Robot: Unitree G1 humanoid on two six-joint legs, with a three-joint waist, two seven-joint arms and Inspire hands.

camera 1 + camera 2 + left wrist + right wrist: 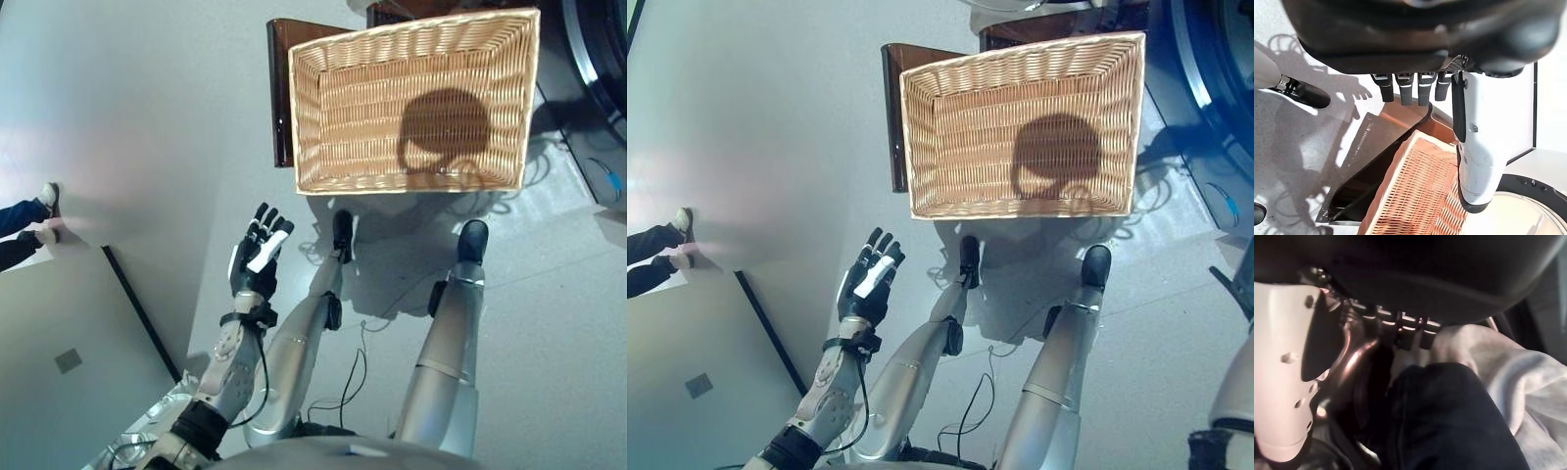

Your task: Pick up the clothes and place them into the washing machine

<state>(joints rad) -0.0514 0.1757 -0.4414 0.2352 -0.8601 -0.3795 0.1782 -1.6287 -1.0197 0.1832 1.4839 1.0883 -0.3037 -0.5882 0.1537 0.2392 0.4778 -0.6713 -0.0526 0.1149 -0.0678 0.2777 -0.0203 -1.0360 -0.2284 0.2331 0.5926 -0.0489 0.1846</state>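
The left hand (1420, 44) hangs above the floor with straight fingers (1406, 90) and its white-covered thumb (1476, 156) extended, holding nothing. Past the fingertips sits a woven wicker basket (1415, 196). A dark brown wooden stand (1386, 147) lies touching the basket's outer wall. Beyond the basket shows a washing machine's round door rim (1528, 196).

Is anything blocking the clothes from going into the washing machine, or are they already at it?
Nothing visible blocks them. The right wrist view shows the right hand close against a dark garment and a light grey garment. The wicker basket holds no clothes. The left hand is open, holding nothing.
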